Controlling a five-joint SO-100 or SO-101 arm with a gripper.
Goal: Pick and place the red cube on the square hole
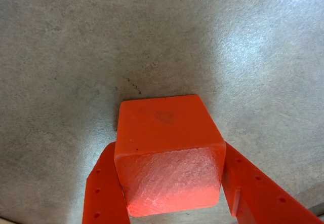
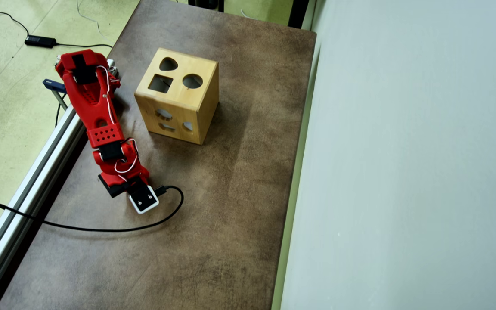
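Seen closest in the wrist view: small solid bright-red cube [image 1: 169, 155] with matte, slightly rough faces, clamped between the two orange-red plastic fingers [image 1: 104, 193] of the gripper [image 1: 172, 196], one finger pressed against each side. Held over the mottled grey-brown tabletop [image 1: 76, 46]; whether lifted clear or touching cannot be told. A few tiny dark specks on the surface just beyond the cube. No writing legible on cube or fingers.

From overhead: red 3D-printed robot arm [image 2: 97, 112] with white wires, stretched along the left side of the tabletop [image 2: 230, 193], wrist pointing down; white wrist camera block [image 2: 143, 199] at its tip, hiding gripper and cube from this view. Thin black cable [image 2: 101, 228] curving from that camera across the surface toward the left edge. Tabletop dark brown, worn and blotchy, with paler scuffed patches.

Farther along, well apart from the wrist: light wooden cube box [image 2: 179, 101], resting on the tabletop. Dark square hole [image 2: 160, 83] in its top face, beside a round cutout [image 2: 192, 81] and a rounded-triangle cutout [image 2: 168, 64]; more shaped openings in the side face.

Around: aluminium rail [image 2: 37, 172] along the left edge, pale green floor [image 2: 7, 94] with a black power adapter [image 2: 40, 41] and cords, plain pale grey wall [image 2: 411, 155] on the right. No brands or labels readable.
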